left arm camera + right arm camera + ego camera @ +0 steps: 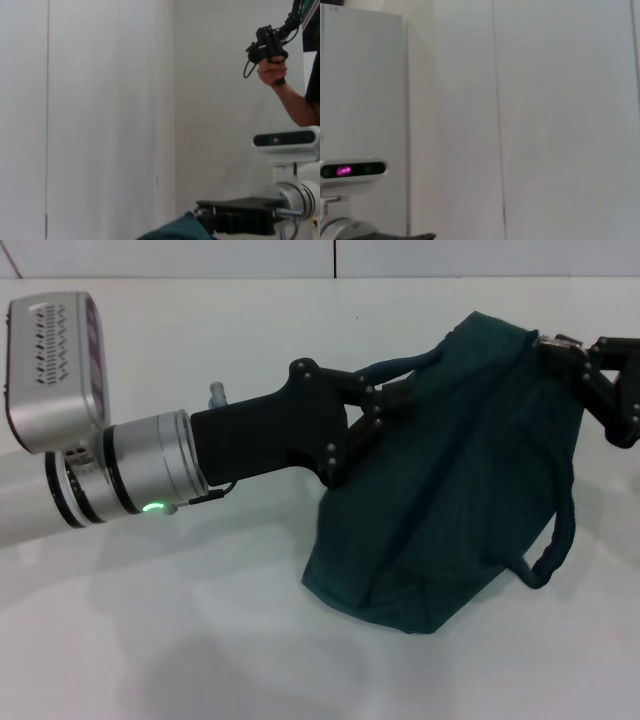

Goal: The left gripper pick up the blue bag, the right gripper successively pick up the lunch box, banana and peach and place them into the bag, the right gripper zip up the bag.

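Two robot arms hold a blue bag (450,470) above a white table (150,640), the bag tilted and sagging between them. The left gripper (385,405) reaches in level from its silver wrist, its fingers closed narrow on the fabric at the bag's upper edge. The right gripper (560,348), angled in from the far side, has its fingertips at the metal zipper pull (558,341) at the bag's top corner; they are clamped on it. A handle (555,540) hangs loose below that claw. The lunch box, banana and peach are nowhere in sight, presumably inside. Judged from here, the risk is the zipper run: pulling across slack, drooping fabric could snag the slider or tug the fabric out of the left claw's grip, dropping the bag.
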Controlling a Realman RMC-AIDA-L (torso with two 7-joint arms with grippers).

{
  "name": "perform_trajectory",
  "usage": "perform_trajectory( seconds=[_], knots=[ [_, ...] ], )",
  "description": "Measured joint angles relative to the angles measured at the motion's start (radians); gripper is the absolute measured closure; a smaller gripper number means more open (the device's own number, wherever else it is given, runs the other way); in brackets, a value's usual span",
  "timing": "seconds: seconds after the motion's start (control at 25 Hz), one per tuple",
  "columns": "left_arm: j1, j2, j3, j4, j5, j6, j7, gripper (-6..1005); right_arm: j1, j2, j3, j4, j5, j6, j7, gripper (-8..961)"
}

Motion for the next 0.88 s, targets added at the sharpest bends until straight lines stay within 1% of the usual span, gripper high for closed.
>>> perform_trajectory(
  seconds=[0.16,0.24,0.32,0.4,0.44,0.48,0.56,0.68,0.72,0.76,0.8,0.84,0.88],
  knots=[
    [-0.005,0.001,0.0,-0.001,0.01,-0.009,-0.003,969,0.003,0.0,0.021,0.019,0.002,-0.006,-0.003,936],
    [-0.003,-0.004,-0.011,-0.002,0.001,-0.01,-0.007,969,0.006,0.0,0.017,0.024,0.001,-0.011,-0.003,936],
    [0.019,-0.026,-0.056,-0.002,-0.017,-0.007,-0.014,981,0.007,0.0,0.015,0.025,-0.002,-0.018,-0.004,936],
    [0.05,-0.056,-0.122,-0.001,-0.021,-0.002,-0.004,994,0.006,0.0,0.015,0.025,-0.004,-0.028,-0.004,936],
    [0.064,-0.067,-0.147,-0.001,-0.022,0.0,0.007,1000,0.005,0.0,0.015,0.025,-0.005,-0.032,-0.004,936],
    [0.095,-0.086,-0.178,0.0,-0.031,0.013,0.025,992,0.004,0.0,0.015,0.025,-0.005,-0.035,-0.004,936],
    [0.106,-0.089,-0.179,-0.001,-0.045,0.025,0.024,976,0.002,0.0,0.015,0.026,-0.004,-0.039,-0.004,936],
    [0.117,-0.088,-0.174,-0.005,-0.086,0.073,-0.026,952,-0.001,0.001,0.019,0.027,-0.002,-0.051,-0.004,936],
    [0.118,-0.085,-0.174,-0.003,-0.091,0.084,-0.072,903,-0.002,0.001,0.02,0.028,-0.001,-0.054,-0.004,936],
    [0.115,-0.077,-0.175,0.008,-0.084,0.087,-0.139,853,-0.002,0.001,0.021,0.028,-0.001,-0.055,-0.004,936],
    [0.109,-0.053,-0.178,0.043,-0.049,0.089,-0.287,804,-0.002,0.002,0.021,0.029,-0.001,-0.056,-0.004,936],
    [0.109,-0.053,-0.178,0.043,-0.049,0.089,-0.287,754,-0.002,0.002,0.021,0.029,-0.001,-0.057,-0.005,936],
    [0.102,-0.031,-0.179,0.069,-0.014,0.091,-0.396,705,-0.002,0.002,0.021,0.029,0.0,-0.059,-0.005,936]
  ],
)
